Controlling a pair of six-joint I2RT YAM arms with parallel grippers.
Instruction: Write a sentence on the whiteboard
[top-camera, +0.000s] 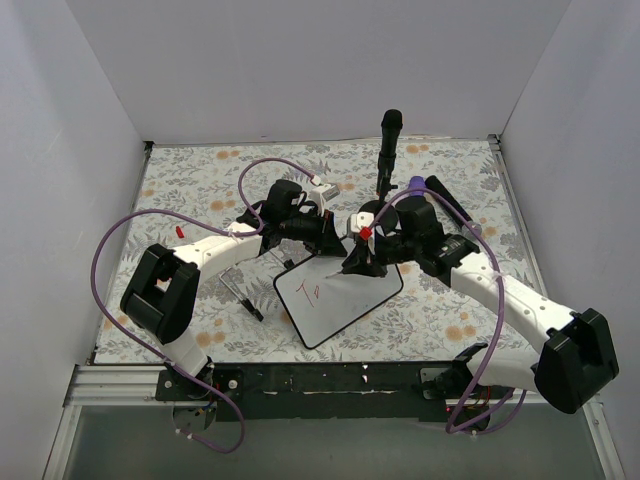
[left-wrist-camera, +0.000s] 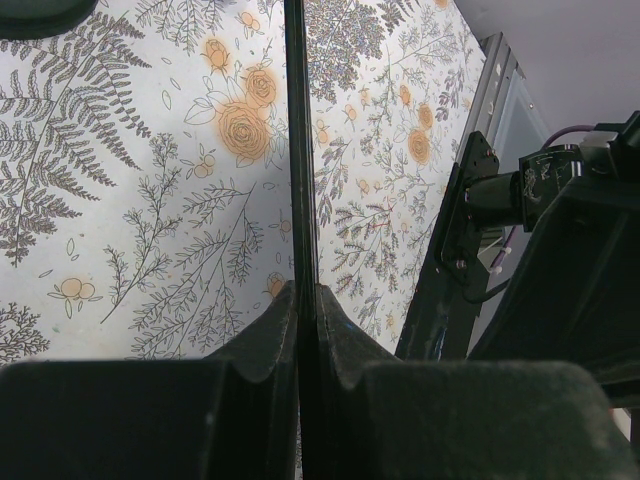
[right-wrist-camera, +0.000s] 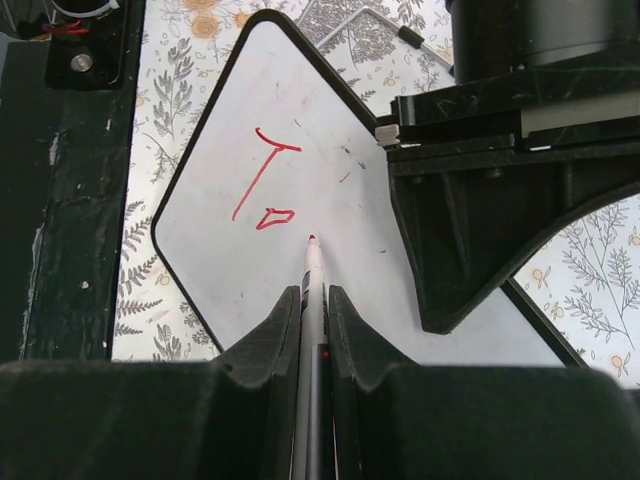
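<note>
Above the floral tabletop, just ahead of the two arm bases, the whiteboard is held up at a tilt, turned so that one corner points toward the bases. Your left pincer is clamped shut on its thin black frame at the far edge. Your right pincer is closed around a marker. The marker's red tip is at the white face, touching it or nearly so, just to the right of the sentence, of which only a "T" and a small "o" show.

Judge the board as light and stiff, with a slick face. It will likely tip or pivot under pen pressure if nothing steadies it, so the frame is the right place to hold, well away from the writing area. Grip the rim only; pads on the face would smear wet ink.

The marker is a thin, smooth barrel and may slide up through the fingers if you press hard, so use light strokes and let the tip glide. Most of the sentence is not yet written.
</note>
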